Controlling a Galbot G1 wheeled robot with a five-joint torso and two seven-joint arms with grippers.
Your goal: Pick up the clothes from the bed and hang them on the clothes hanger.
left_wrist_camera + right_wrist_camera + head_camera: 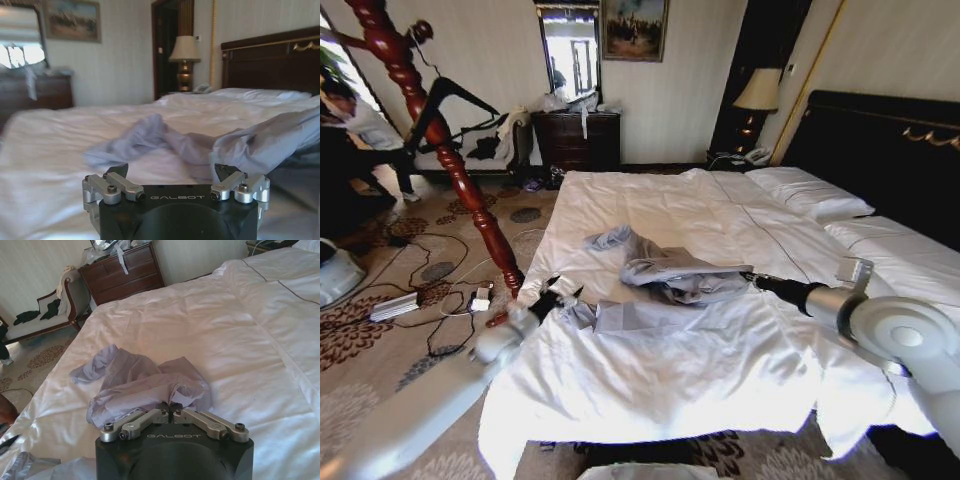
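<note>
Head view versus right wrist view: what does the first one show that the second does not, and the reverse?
Head view adds: the black clothes hanger by the wooden coat stand, the black headboard, the lamp, and the left gripper over the bed's left edge. Right wrist view adds: the right gripper close up, shut on a fold of the jacket. Both: the grey-blue jacket crumpled on the white bed, and the dark dresser.
</note>
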